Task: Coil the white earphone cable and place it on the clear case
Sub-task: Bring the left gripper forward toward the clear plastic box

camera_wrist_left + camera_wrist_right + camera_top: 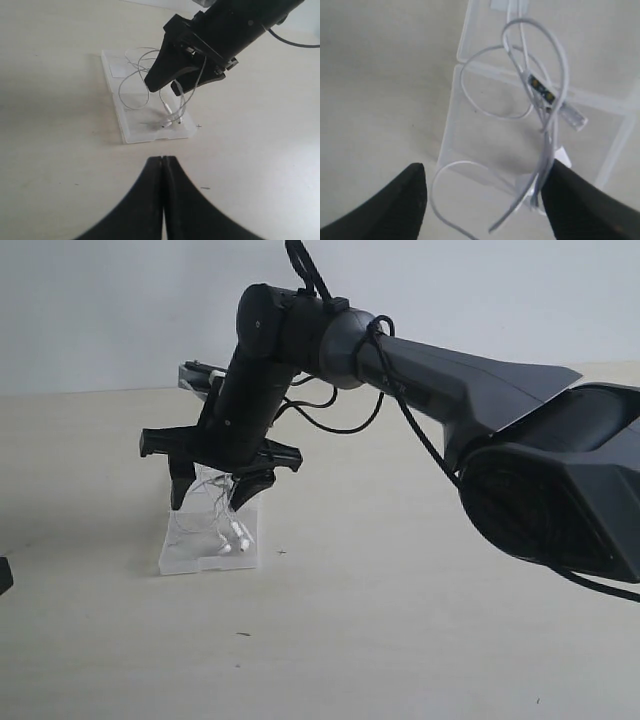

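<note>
Across the scene, surface: pale beige matte tabletop [400, 630], flat, with a few tiny dark specks; a plain off-white wall [100, 310] rises behind it.
Right arm: large glossy black moulded housing with a grey rounded joint, thick black robot cables [410, 425] looped along it; it reaches across to the left half of the exterior view.
Right gripper [212, 495]: two black tapered fingers spread apart, poised just above the case; strands of the cable hang against one finger, but whether it bears on them cannot be told.
Left gripper [163, 165]: black pointed fingers pressed together tip to tip, holding nothing, well short of the case.
Flat transparent rectangular plastic case [180, 555]: lying on the tabletop, smooth walls, a crosswise ridge, a whitish square patch near one end.
Thin white earphone cable [485, 112]: glossy wire in loose overlapping loops, draped over the case, one loop spilling past its edge; a small inline control and white earbuds [236, 538] rest on the case.
</note>
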Robot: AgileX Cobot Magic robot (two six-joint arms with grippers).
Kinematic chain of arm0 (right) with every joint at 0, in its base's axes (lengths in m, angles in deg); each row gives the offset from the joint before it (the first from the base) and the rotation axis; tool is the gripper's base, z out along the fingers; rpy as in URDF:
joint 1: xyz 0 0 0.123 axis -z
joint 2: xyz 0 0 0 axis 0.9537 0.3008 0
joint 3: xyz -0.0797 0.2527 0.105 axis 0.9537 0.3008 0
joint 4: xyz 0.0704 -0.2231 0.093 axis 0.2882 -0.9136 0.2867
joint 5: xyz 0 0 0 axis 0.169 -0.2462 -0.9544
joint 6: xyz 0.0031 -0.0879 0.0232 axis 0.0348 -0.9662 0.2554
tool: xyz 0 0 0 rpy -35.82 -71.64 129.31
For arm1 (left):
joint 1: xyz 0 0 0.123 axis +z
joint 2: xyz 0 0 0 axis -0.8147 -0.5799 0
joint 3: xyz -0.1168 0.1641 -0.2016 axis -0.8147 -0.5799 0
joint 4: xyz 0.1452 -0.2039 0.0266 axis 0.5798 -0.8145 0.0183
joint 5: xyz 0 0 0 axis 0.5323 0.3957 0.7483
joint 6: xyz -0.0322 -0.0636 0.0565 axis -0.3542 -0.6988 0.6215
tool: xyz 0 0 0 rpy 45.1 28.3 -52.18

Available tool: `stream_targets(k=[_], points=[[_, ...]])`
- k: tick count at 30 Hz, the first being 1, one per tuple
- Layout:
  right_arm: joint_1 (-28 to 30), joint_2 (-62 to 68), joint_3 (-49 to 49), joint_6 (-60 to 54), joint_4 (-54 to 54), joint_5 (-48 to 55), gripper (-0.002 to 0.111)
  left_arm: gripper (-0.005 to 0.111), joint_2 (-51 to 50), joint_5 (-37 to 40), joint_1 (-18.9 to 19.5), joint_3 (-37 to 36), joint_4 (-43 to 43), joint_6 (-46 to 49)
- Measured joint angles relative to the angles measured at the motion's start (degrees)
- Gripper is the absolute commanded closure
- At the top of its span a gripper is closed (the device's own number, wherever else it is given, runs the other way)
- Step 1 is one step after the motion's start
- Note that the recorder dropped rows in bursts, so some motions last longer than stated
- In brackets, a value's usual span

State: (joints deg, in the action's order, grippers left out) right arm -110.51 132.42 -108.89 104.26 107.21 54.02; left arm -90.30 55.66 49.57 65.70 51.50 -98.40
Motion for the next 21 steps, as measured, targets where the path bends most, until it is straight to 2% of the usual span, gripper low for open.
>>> stream_targets(k=[16,21], points=[[-0.1,0.0,-1.6,-0.9,4.3,1.0,0.045,0.107,0.0,-8.3,0.0,0.0,0.1,0.0],[-0.1,0.0,-1.6,-1.2,4.8,1.0,0.045,0.107,0.0,-12.4,0.0,0.0,0.1,4.4]])
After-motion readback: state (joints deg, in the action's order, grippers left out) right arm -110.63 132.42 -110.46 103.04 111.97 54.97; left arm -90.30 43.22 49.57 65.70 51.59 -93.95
